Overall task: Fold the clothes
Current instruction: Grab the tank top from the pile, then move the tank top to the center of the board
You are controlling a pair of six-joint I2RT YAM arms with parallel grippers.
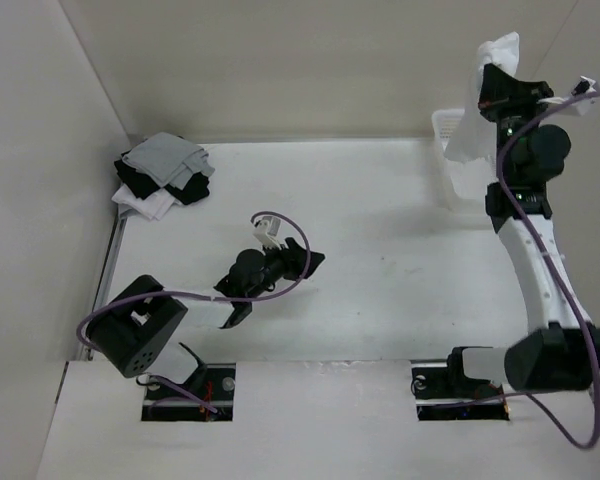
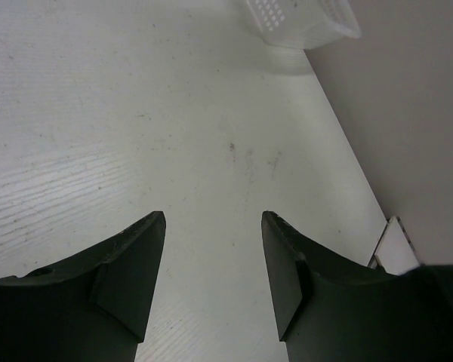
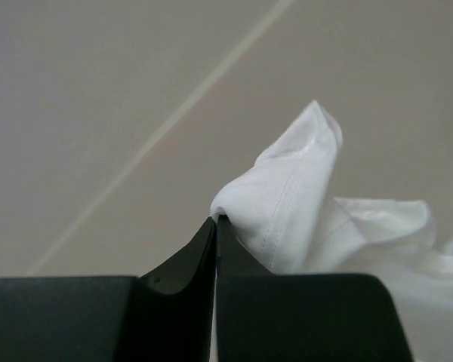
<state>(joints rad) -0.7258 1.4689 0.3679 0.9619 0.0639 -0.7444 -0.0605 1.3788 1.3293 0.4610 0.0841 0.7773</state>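
Note:
The clothes (image 1: 470, 125) are a plain white garment hanging in a bunch at the far right, over the basket. My right gripper (image 1: 492, 92) is raised high and shut on a hemmed fold of it. In the right wrist view the black fingers meet at the gripper's tip (image 3: 216, 220), with the clothes (image 3: 302, 188) pinched there and bulging to the right. My left gripper (image 1: 313, 262) hovers over the middle of the table, apart from the garment. In its own view, the left gripper (image 2: 213, 220) is open, with only the bare white table (image 2: 136, 113) between its fingers.
A white mesh basket (image 1: 444, 128) stands at the back right, partly hidden behind the hanging garment; the left wrist view shows the basket (image 2: 302, 19) at its top. A stack of grey, black and white garments (image 1: 165, 172) lies at the back left. Walls close the table on three sides.

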